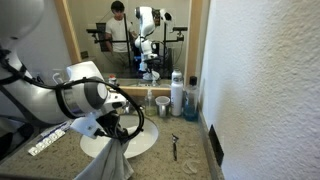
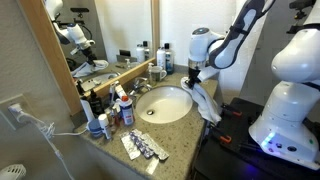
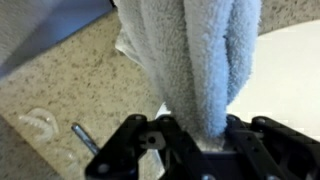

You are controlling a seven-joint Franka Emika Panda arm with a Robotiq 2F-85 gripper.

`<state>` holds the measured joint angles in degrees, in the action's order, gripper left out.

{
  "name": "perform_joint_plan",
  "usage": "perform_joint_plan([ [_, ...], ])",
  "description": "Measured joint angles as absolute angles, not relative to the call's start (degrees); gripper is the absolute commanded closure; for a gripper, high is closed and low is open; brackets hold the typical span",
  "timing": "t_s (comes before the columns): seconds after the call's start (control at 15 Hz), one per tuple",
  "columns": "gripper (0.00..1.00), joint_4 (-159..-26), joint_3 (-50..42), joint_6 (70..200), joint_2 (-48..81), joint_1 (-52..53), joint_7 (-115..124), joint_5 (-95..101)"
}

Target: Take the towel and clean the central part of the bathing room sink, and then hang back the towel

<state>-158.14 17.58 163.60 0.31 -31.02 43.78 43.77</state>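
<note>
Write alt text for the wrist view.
The gripper, black fingers at the bottom edge, is shut on the pale terry towel, which runs up the middle of the frame. Speckled tan granite counter lies to its left in the picture, the off-white sink basin to its right.

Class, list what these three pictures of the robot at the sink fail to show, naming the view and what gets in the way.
- The drain of the sink: in an exterior view, the arm and the towel cover the basin's middle.
- The towel's lower end: cut off by that view's bottom edge.
- The hand: in the wrist view, towel folds bury its tips.
- Labels on the bottles: too small in both exterior views.
</note>
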Motion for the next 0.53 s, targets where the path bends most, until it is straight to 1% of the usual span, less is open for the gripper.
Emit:
perform_joint_plan([
  [0.53,0.94,-153.4,17.9,163.9,-18.1,-28.8,45.3,43.6],
])
